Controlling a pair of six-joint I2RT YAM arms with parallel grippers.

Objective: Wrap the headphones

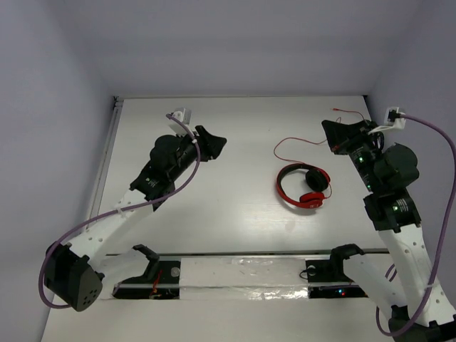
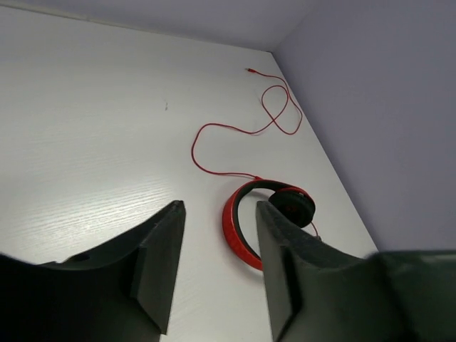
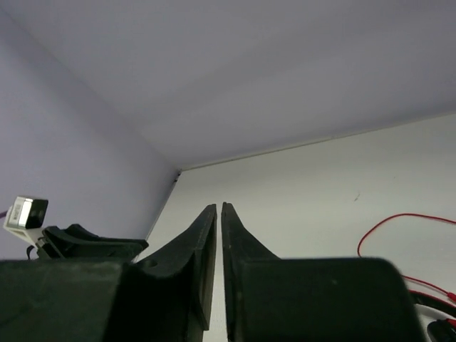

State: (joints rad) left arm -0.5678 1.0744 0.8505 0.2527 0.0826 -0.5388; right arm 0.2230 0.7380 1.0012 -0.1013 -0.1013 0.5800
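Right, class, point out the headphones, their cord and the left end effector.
headphones (image 1: 311,200), top external view, red earcup.
cord (image 2: 193,148), left wrist view, leftmost bend.
left end effector (image 2: 218,214), left wrist view, midway between fingertips.

The red headphones (image 1: 311,200) lie flat, right of centre, the band and both earcups curled into a ring with the black padding showing. Their thin red cord (image 2: 192,148) is unwrapped, trailing in loose loops towards the far right
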